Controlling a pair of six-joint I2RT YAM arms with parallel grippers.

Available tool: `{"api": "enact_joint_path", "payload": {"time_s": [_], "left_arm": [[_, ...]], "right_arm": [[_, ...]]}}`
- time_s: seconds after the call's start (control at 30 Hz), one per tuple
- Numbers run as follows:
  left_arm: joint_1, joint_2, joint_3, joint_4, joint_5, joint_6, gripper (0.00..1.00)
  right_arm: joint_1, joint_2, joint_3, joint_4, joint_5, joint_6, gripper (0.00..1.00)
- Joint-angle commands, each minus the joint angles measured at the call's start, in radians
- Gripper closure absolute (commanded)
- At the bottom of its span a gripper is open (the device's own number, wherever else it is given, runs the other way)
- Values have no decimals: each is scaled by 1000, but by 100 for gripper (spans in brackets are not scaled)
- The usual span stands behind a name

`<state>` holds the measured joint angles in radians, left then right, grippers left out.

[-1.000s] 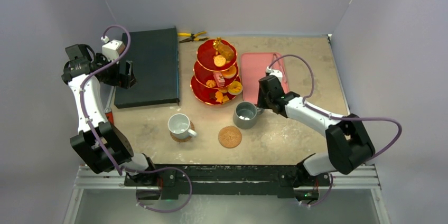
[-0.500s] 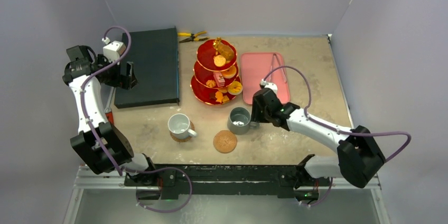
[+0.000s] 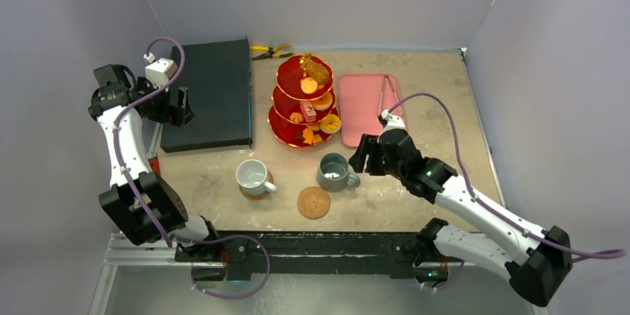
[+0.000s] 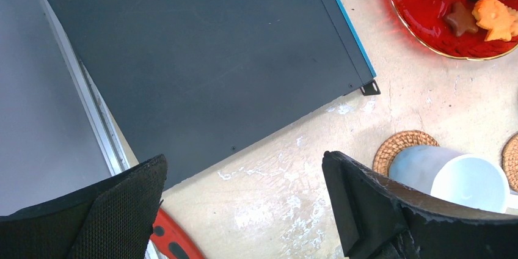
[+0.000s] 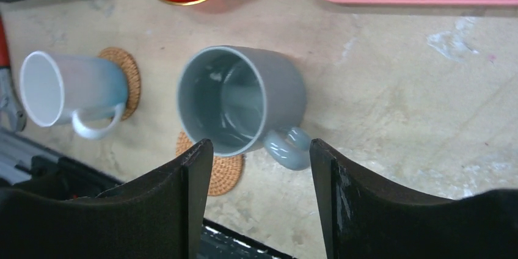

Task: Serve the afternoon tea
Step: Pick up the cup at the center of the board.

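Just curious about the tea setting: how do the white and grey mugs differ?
The white mug sits on a cork coaster; the grey mug stands on bare table beside the free coaster. The white mug is pale inside, the grey mug grey throughout. Both stand upright.

Glossy ceramic grey mug (image 5: 278, 85), woven cork coaster (image 3: 313, 202), matt dark slab (image 4: 201, 45), translucent red stand (image 3: 282, 128).

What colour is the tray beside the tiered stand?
The tray is pink; top view shows it best.
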<state>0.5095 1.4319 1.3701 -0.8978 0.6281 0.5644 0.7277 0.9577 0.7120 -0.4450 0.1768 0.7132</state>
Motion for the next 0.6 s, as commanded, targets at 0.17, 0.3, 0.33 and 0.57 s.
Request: {"api": "enact_joint_path", "payload": {"time_s": [0.17,0.3,0.33,0.57], "left_arm": [[7,-29,14,21,19,7,1],[6,-31,15,20,13,9,1],[6,-31,16,20,12,9,1],[7,-33,22,17,9,7,1]], "right_arm": [[12,157,13,18,-165,-115,35],[15,152,9,37,-174,-119,36],[16,149,5,43,-175,-123,36],[77,134,-35,102,-265,-124,36]]}}
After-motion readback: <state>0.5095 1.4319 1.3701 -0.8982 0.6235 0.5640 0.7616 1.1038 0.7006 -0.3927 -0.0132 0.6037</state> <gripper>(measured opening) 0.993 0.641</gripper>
